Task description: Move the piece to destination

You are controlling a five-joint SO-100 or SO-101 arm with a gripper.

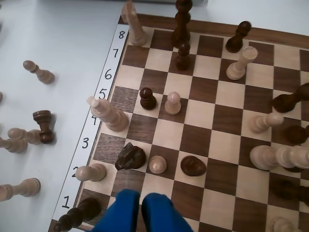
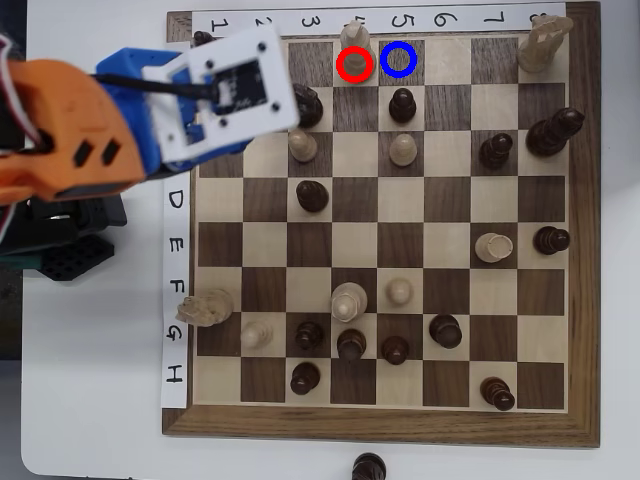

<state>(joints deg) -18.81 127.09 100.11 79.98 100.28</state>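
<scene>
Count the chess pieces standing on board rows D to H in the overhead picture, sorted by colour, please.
Light pieces: 5
Dark pieces: 8
Total: 13

Cream piece (image 2: pixel 355 62) upright on red-ringed light square; blue-ringed dark destination (image 2: pixel 398 59) just beside, unoccupied.

A hobby robotics bench: plain white tabletop (image 2: pixel 90 400), wooden chessboard (image 2: pixel 380 425) with hand-numbered paper edge strips (image 1: pixel 91 130), orange-and-blue 3D-printed arm (image 2: pixel 70 140)
</scene>
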